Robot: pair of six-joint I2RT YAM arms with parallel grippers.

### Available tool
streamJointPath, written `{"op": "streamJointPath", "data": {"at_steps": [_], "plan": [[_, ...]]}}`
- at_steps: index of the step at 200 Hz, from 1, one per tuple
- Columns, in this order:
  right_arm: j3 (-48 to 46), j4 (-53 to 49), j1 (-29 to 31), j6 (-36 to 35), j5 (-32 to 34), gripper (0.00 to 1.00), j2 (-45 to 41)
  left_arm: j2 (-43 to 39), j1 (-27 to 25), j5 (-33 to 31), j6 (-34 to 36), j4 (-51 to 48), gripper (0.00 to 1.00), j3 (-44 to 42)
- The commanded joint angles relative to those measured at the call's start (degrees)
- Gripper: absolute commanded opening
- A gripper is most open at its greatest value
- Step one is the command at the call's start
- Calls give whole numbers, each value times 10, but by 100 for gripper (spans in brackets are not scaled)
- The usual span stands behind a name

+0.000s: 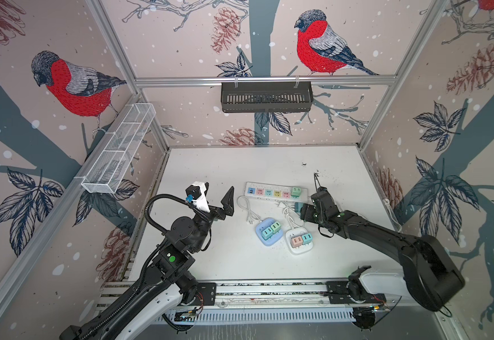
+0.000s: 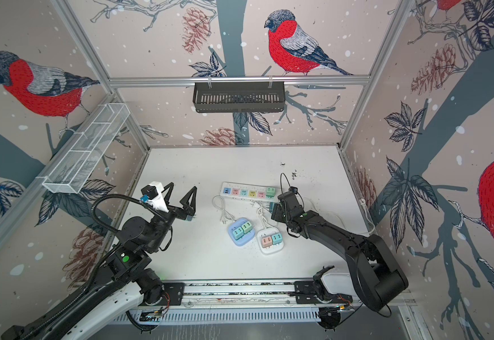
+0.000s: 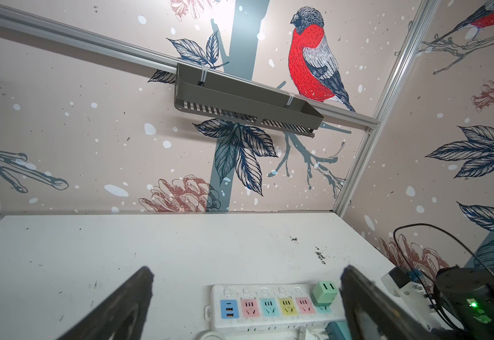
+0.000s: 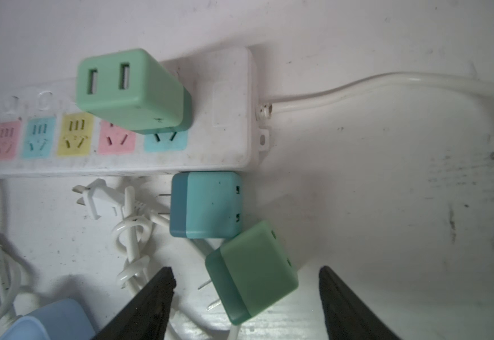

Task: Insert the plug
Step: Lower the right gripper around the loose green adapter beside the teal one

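A white power strip [image 4: 231,117] with coloured sockets lies across the table [image 1: 269,187] [image 3: 269,290]. A light green plug [image 4: 128,88] stands in its end socket [image 3: 325,291]. A teal plug [image 4: 207,204] lies on its side against the strip's front edge. Beside it a green plug [image 4: 251,270] lies tilted on the table, prongs showing. My right gripper [image 4: 246,269] is open around this green plug, with a gap on each side. My left gripper [image 3: 247,270] hovers open and empty left of the strip [image 2: 183,187].
A blue socket cube [image 1: 269,232] and a white one [image 1: 300,241], each carrying two plugs, sit in front of the strip. Loose white cords [image 1: 248,210] and a white cord plug [image 4: 98,200] lie between. A black basket [image 1: 266,95] and a mesh basket [image 1: 119,147] hang on the walls.
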Motion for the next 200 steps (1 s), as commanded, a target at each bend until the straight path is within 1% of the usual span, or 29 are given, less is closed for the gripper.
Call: {"op": "streamJointPath", "data": {"at_steps": [1, 58, 82, 135, 176, 200], "plan": [[11, -6, 4, -5, 22, 78, 22, 4, 2, 4, 3, 12, 98, 0], [35, -9, 13, -8, 43, 79, 74, 6, 2, 8, 7, 13, 98, 1], [37, -14, 17, -7, 56, 79, 82, 4, 2, 8, 8, 12, 98, 2], [12, -29, 22, 4, 84, 79, 61, -2, 2, 9, 10, 10, 99, 1], [-21, -30, 18, 17, 95, 79, 23, -7, 2, 10, 8, 8, 98, 0], [-40, -31, 6, 25, 96, 78, -1, -8, 2, 13, 8, 6, 98, 0]]}}
